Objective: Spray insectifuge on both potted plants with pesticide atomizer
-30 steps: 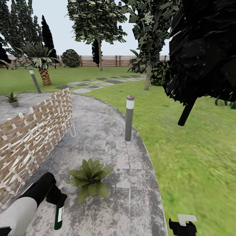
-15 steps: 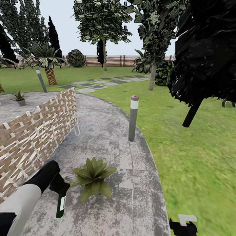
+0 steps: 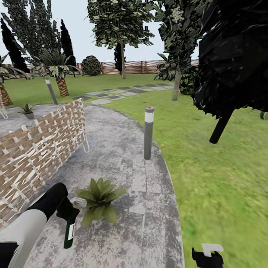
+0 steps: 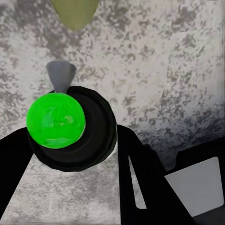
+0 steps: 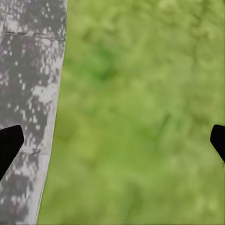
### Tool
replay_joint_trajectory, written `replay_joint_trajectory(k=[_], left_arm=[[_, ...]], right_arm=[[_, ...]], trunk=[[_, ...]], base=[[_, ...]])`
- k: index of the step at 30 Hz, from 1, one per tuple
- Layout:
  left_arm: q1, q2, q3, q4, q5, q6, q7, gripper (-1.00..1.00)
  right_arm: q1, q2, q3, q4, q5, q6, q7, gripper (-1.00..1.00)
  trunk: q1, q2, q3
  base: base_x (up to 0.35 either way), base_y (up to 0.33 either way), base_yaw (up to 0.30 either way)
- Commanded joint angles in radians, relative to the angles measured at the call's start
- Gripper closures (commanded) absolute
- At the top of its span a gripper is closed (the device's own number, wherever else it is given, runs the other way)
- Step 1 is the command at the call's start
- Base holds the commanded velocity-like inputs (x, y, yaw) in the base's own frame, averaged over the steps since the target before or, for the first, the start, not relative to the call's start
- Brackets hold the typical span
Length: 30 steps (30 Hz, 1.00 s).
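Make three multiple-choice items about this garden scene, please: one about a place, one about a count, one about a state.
1. Where does the nearer potted plant stand?
A. on the lawn
B. on the stone patio
C. on the woven screen

2. How many small potted plants show in the head view?
A. one
B. two
C. four

3. What is the left gripper doing?
A. holding the pesticide atomizer
B. hanging open and empty
C. gripping the post light

Answers:
1 B, grey stone lies under its leaves.
2 B, the second potted plant stands beyond the woven screen.
3 A, the bottle hangs from it, beside the plant.
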Motion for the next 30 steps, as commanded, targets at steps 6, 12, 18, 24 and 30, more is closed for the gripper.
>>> replay_joint_trajectory(k=[6, 12, 18, 24, 30], left_arm=[[0.003, 0.002, -0.001, -0.001, -0.004, 0.005, -0.009, 1.0], [0.008, 0.007, -0.002, 0.01, -0.008, -0.002, -0.006, 1.0], [0.069, 0.005, -0.004, 0.014, -0.006, -0.006, -0.005, 1.0], [0.092, -0.021, 0.002, 0.004, 0.006, -0.005, -0.01, 1.0], [0.092, -0.019, 0.005, -0.001, 0.005, -0.005, -0.007, 1.0]], right_arm=[[0.0, 0.0, 0.009, 0.0, -0.01, -0.003, -0.001, -1.0], [0.0, 0.0, 0.009, 0.0, -0.01, -0.003, -0.001, -1.0], [0.0, 0.0, 0.009, 0.0, -0.01, -0.003, -0.001, -1.0], [0.0, 0.0, 0.009, 0.0, -0.01, -0.003, -0.001, -1.0], [0.0, 0.0, 0.009, 0.0, -0.011, -0.003, -0.001, -1.0]], trunk=[[0.0, 0.0, -0.001], [0.0, 0.0, -0.001], [0.0, 0.0, -0.001], [0.0, 0.0, -0.001], [0.0, 0.0, -0.001]], base=[[0.197, -0.217, 0.276], [0.08, -0.051, 0.067], [0.002, -0.001, 0.001], [0.0, 0.0, 0.154], [0.0, 0.0, 0.274]])
